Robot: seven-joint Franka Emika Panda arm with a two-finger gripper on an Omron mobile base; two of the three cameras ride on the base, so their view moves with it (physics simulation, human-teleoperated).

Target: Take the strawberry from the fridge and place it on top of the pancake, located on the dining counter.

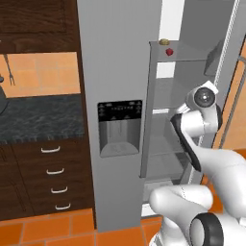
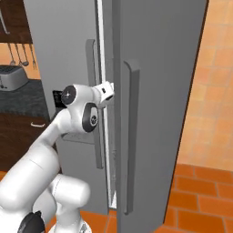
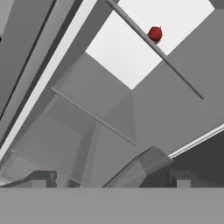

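Observation:
The fridge (image 1: 117, 57) stands with its right door (image 2: 154, 113) swung open, and grey shelves show inside. A tiny red strawberry (image 1: 169, 52) sits at the front of an upper shelf; in the hand view the strawberry (image 3: 155, 33) rests at a shelf edge, far off toward the upper right. My arm is in front of the open compartment below that shelf. My gripper (image 3: 111, 179) is open, its fingertips (image 3: 43, 178) set wide apart with nothing between them. It is well short of the berry. The pancake and the dining counter are out of view.
A small tan lumpy food item (image 1: 164, 42) lies just above and behind the strawberry. The water dispenser (image 1: 120, 127) is on the closed left door. A black-topped counter (image 1: 38, 117) with drawers stands to the left, and a toaster (image 2: 11, 77) sits on it.

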